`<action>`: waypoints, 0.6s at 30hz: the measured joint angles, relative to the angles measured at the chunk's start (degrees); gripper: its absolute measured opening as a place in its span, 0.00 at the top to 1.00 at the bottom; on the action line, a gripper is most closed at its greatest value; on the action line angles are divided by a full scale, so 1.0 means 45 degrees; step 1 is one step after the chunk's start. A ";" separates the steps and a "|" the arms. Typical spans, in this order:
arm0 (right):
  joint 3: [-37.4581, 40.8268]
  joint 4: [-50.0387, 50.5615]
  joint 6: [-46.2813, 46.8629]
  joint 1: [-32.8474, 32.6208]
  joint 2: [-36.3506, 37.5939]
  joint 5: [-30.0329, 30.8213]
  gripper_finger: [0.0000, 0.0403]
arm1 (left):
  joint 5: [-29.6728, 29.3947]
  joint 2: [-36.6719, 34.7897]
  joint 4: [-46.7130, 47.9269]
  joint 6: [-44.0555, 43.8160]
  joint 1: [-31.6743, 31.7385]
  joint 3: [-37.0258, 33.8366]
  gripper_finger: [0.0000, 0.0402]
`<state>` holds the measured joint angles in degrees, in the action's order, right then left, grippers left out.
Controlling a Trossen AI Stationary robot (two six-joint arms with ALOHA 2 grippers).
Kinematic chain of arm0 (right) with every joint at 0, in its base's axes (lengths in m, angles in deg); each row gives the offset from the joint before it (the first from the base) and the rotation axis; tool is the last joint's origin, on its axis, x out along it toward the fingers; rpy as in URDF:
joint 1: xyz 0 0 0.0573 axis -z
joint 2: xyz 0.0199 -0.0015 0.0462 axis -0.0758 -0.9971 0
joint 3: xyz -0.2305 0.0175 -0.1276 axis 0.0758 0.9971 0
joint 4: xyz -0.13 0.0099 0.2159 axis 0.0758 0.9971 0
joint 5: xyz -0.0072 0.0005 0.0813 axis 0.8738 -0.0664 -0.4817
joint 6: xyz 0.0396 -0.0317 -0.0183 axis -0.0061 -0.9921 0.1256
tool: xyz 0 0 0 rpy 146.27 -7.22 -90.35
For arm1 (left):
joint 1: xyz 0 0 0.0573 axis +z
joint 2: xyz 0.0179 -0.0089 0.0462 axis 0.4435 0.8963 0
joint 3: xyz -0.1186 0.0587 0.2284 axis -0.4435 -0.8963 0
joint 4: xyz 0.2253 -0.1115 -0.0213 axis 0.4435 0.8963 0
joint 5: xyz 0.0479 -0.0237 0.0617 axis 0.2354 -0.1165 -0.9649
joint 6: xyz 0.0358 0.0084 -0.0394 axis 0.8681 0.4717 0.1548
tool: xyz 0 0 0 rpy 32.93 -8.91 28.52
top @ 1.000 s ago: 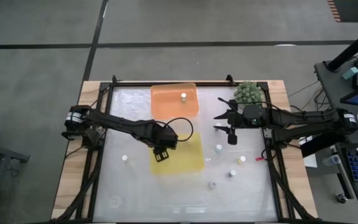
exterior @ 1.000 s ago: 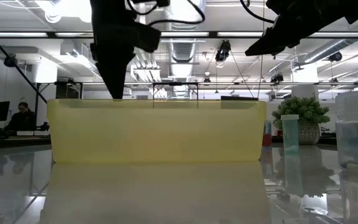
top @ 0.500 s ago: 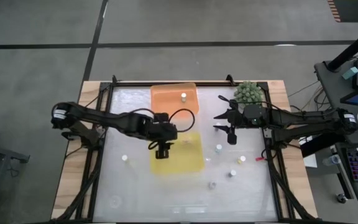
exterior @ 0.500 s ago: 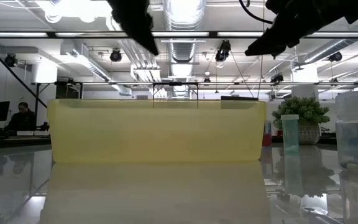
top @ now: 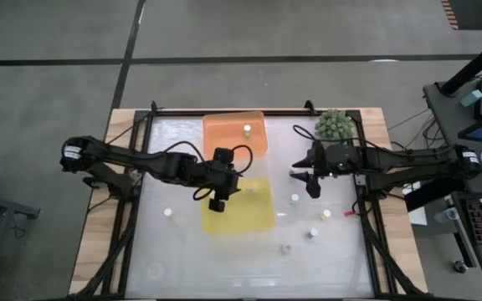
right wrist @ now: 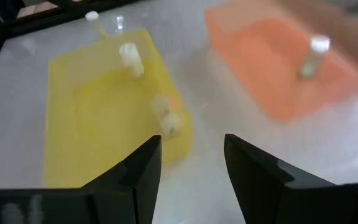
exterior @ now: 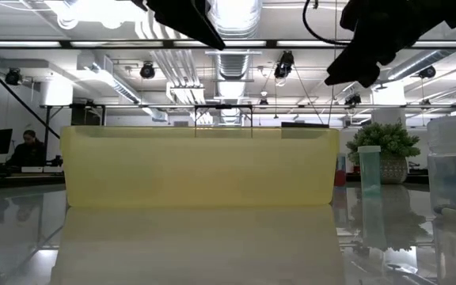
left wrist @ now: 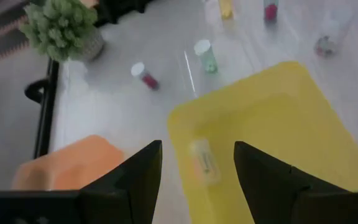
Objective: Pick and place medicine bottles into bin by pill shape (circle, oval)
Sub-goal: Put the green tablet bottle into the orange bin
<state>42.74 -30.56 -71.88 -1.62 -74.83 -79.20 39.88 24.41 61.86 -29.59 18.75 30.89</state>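
The yellow bin [top: 239, 207] lies mid-table, the orange bin [top: 235, 134] behind it. One medicine bottle [top: 247, 130] stands in the orange bin. In the left wrist view a bottle [left wrist: 202, 162] lies inside the yellow bin [left wrist: 272, 118]. The right wrist view shows two bottles there, one upright [right wrist: 130, 59] and one on its side [right wrist: 166, 118]. My left gripper [top: 217, 203] hovers open and empty above the yellow bin's left part. My right gripper [top: 312, 188] hangs open and empty right of the bins, near a loose bottle [top: 294, 199].
More bottles stand on the table at the right [top: 325, 215] [top: 314, 232] [top: 284, 247] and one at the left [top: 167, 212]. A green spiky plant ball [top: 331, 124] sits at the back right. The low view shows the yellow bin's wall [exterior: 200, 170] with both arms above it.
My left gripper has risen out of the yellow bin and now hangs higher above it. The right gripper has turned and shifted slightly. Both stay open.
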 joint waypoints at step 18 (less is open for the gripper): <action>-0.2596 0.4088 0.6410 -0.1674 -0.2318 -0.0712 0.59 | -0.1470 -0.2376 -0.9454 0.4187 0.0828 -0.5119 0.54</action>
<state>31.06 -12.17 -43.03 -9.15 -85.26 -82.40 33.26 13.72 19.32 -10.75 22.47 7.85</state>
